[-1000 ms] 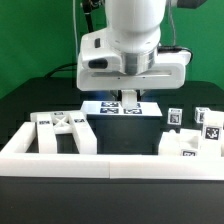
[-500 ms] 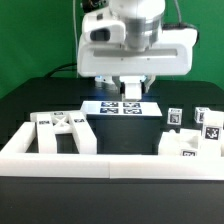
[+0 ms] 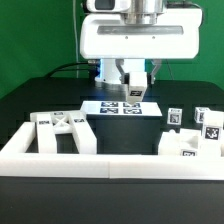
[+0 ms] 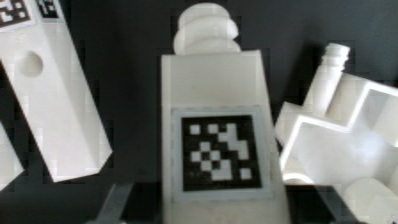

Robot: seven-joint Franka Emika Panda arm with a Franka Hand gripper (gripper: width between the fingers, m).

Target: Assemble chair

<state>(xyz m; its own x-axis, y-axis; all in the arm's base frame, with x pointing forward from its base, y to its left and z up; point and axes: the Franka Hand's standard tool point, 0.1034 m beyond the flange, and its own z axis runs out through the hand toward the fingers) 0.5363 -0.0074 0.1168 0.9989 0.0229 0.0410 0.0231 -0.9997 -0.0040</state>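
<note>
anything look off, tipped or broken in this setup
Nothing stands out. The end effector grips a tagged white post above the marker board. The other chair parts, a frame piece and small posts, lie loose by the white rail, with no visible damage.

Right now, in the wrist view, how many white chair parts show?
At least 4: the tagged post, held, in the middle; a slab with a hole and another white piece to one side; a notched piece to the other. More may lie out of frame.
</note>
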